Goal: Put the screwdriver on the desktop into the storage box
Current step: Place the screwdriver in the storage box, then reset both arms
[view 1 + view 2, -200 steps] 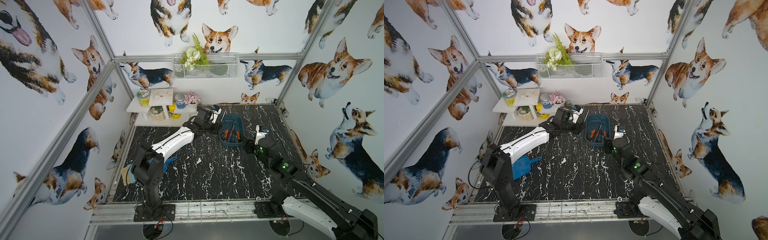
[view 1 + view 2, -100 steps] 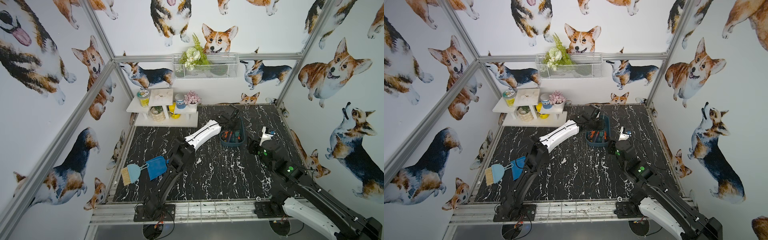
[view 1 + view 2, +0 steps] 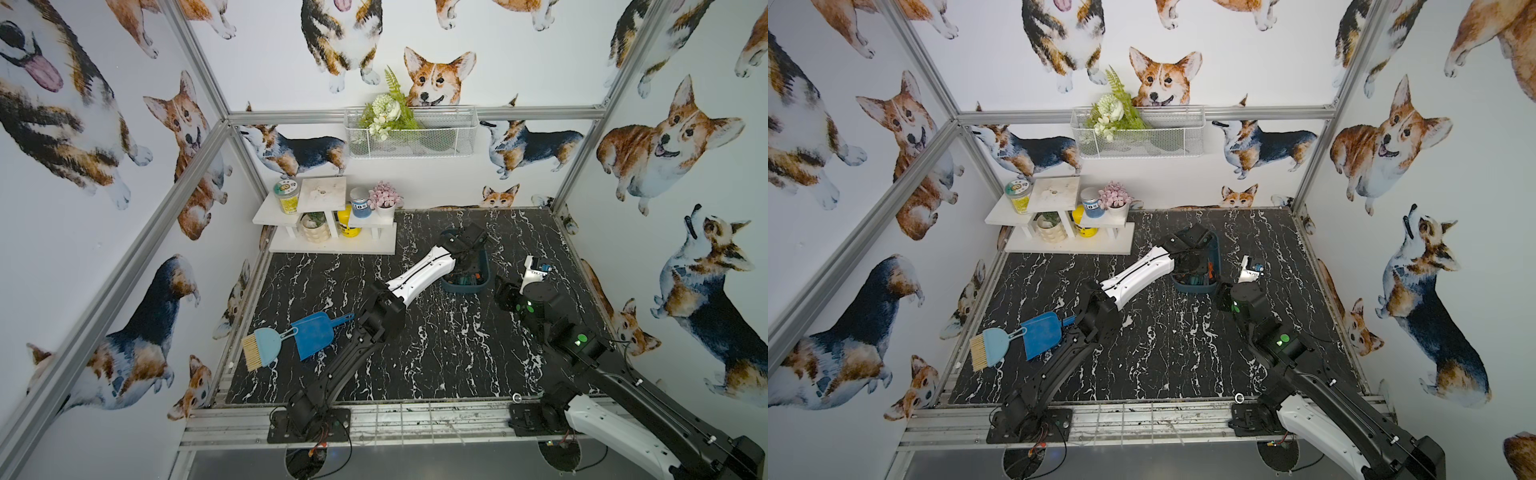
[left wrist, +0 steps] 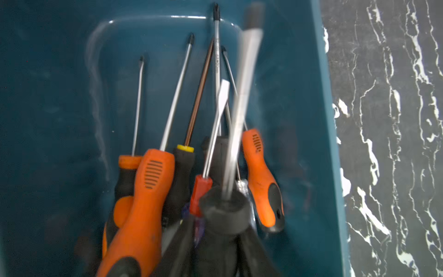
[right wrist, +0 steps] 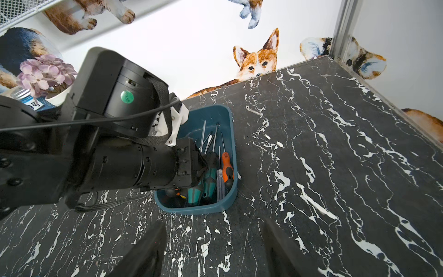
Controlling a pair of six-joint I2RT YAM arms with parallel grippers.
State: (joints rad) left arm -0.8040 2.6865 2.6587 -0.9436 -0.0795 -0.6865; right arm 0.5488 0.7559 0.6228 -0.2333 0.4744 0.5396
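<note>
Marbled worktop (image 3: 436,353), storage box (image 3: 465,286) at one o'clock; my left hand's (image 4: 220,230) grip unclear; lifting could drag the screwdriver (image 4: 241,96) out.

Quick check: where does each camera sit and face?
Top views: high at the front, looking down on the desktop; left arm, right arm show.
Left wrist: over the storage box, looking in at screwdrivers; left gripper shows.
Right wrist: low over the desktop, facing the back wall; right gripper, left arm show.
Shared: all see the storage box.
</note>
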